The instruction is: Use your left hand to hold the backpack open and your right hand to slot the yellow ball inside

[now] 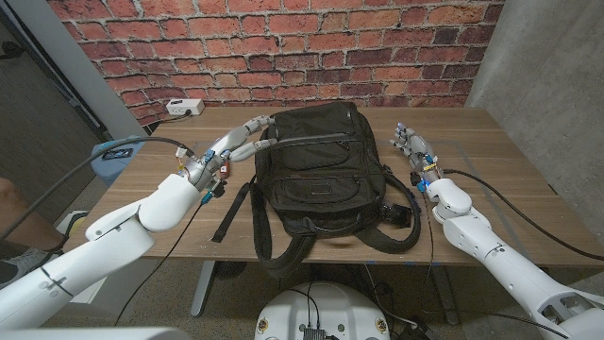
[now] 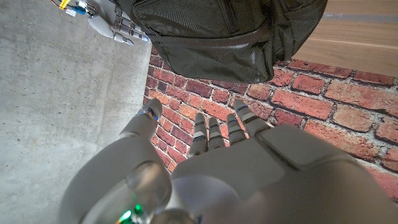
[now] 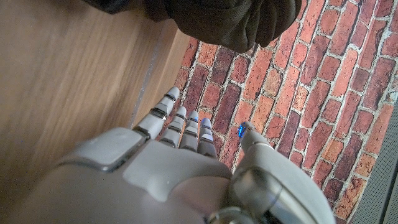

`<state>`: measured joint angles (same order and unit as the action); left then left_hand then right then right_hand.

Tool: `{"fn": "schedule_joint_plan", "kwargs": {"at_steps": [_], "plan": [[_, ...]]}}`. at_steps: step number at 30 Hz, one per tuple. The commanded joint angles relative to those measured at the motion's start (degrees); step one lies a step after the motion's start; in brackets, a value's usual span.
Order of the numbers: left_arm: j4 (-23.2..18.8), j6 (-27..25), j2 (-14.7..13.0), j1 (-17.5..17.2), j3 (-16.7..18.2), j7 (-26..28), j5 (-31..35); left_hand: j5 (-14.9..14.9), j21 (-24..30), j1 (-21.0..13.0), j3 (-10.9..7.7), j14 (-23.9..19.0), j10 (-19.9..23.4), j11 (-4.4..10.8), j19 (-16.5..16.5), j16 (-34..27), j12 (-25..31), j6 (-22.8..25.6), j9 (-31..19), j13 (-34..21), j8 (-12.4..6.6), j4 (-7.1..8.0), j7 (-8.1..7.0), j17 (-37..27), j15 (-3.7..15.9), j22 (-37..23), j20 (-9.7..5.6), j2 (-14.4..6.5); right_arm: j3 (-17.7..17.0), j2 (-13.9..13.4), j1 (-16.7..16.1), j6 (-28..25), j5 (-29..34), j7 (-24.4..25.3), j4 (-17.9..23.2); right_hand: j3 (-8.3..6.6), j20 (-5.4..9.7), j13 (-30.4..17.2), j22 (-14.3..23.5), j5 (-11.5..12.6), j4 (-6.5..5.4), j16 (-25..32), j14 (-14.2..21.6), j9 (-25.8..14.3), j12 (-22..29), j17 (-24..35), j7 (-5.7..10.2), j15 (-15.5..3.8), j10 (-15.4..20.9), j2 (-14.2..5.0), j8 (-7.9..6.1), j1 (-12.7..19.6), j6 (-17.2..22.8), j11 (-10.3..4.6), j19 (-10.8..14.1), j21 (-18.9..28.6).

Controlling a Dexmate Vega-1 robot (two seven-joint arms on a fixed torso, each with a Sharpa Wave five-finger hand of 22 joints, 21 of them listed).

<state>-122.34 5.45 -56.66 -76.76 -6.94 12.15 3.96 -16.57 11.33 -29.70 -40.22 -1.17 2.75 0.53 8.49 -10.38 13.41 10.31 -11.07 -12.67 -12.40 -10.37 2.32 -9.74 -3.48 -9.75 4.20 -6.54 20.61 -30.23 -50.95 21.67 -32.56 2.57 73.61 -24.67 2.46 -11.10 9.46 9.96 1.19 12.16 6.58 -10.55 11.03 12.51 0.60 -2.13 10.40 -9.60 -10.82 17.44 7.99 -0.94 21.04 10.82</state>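
the left hand [image 1: 238, 144] is reaching, fingers apart and empty, to the top corner of the closed black backpack [image 1: 321, 165], while the right hand [image 1: 411, 146] is waiting open beside it; no yellow ball is visible, so opening comes next.

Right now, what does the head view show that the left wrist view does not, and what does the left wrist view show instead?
The head view alone shows the whole wooden table, the white power strip by the wall and the backpack's straps. The left wrist view alone gives a close look at the palm side of the left hand against the brick wall. Both show the black backpack, the left hand and the right hand, each holding nothing.
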Motion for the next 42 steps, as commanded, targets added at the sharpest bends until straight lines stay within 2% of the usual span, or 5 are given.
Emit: {"fn": "schedule_joint_plan", "kwargs": {"at_steps": [1, 13, 21, 30, 42], "plan": [[-0.96, 1.61, -1.43, -1.7, 1.69, -3.84, 3.06, -0.41, -0.26, -1.11, -0.1, 1.2, -0.8, 0.07, -0.28, 0.33, -0.19, 0.02, -0.34, -0.31, 0.01, -0.36, 0.27, -0.33, -0.34, -0.27, -0.1, 0.45, -0.49, -0.08, -0.22, 0.47, 0.03, 0.55, -0.24, -0.04, 2.66, -0.05, 0.3, 0.09, 0.22, 0.29, -0.14, -0.05, 0.24, 0.14, 0.16, -1.62, 0.13, -0.01, -0.31, 0.78, 0.45, 0.01, 0.39, 0.28], [-2.06, 2.71, -3.08, -2.97, 3.96, -8.93, 2.81, -0.83, -0.47, -1.93, 1.09, 4.12, -3.76, -1.39, -1.56, 0.53, -0.84, -2.73, -0.55, -0.98, 1.04, 0.33, 1.55, -0.42, -1.43, -0.37, 0.32, 2.28, -0.7, -0.41, -0.79, -0.19, 0.61, 2.13, 0.86, -0.02, 2.54, -0.06, 0.3, 0.07, 0.34, 0.29, -0.24, -0.06, 0.26, 0.12, 0.04, -1.37, 0.17, -0.07, -0.31, 0.9, 0.53, 0.16, 0.41, 0.28], [-2.31, 4.0, -4.2, -3.76, 5.16, -11.72, 4.17, -0.88, -0.51, -1.97, 1.62, 5.14, -5.02, -1.82, -2.09, 0.51, -1.09, -3.57, -0.66, -1.18, 1.23, 0.58, 1.68, -0.44, -1.78, -0.41, 0.36, 2.66, -0.47, 0.05, -0.11, -0.11, 0.97, 2.35, 0.09, 0.0, 2.44, -0.06, 0.3, 0.06, 0.41, 0.31, -0.27, -0.06, 0.24, 0.12, -0.02, -1.32, 0.11, -0.08, -0.31, 0.97, 0.55, 0.22, 0.39, 0.27], [-3.01, 4.63, -3.83, -4.9, 6.28, -13.01, 6.31, -0.87, -0.45, -1.92, 1.93, 5.3, -5.15, -1.84, -2.17, 0.37, -1.0, -3.71, -0.71, -1.28, 1.19, 0.7, 1.77, -0.45, -1.89, -0.43, 0.49, 2.89, -0.07, 0.34, 0.68, 0.17, 1.4, 1.99, -0.93, 0.01, 2.45, -0.07, 0.3, 0.07, 0.49, 0.34, -0.25, -0.07, 0.26, 0.1, -0.06, -1.31, 0.14, -0.1, -0.33, 1.05, 0.63, 0.25, 0.38, 0.27], [-6.14, 4.13, -2.72, -7.59, 8.79, -14.29, 10.32, -0.79, -0.25, -1.54, 2.61, 5.04, -4.91, -1.88, -1.95, 0.08, -0.7, -3.27, -0.79, -1.43, 0.92, 0.96, 2.1, -0.47, -1.87, -0.47, 0.78, 3.4, -0.3, -0.28, 0.73, -0.18, 1.43, 2.0, -1.02, 0.02, 2.45, -0.08, 0.3, 0.07, 0.61, 0.35, -0.29, -0.07, 0.26, 0.09, -0.05, -1.31, 0.12, -0.13, -0.33, 1.18, 0.71, 0.34, 0.39, 0.27]]}}
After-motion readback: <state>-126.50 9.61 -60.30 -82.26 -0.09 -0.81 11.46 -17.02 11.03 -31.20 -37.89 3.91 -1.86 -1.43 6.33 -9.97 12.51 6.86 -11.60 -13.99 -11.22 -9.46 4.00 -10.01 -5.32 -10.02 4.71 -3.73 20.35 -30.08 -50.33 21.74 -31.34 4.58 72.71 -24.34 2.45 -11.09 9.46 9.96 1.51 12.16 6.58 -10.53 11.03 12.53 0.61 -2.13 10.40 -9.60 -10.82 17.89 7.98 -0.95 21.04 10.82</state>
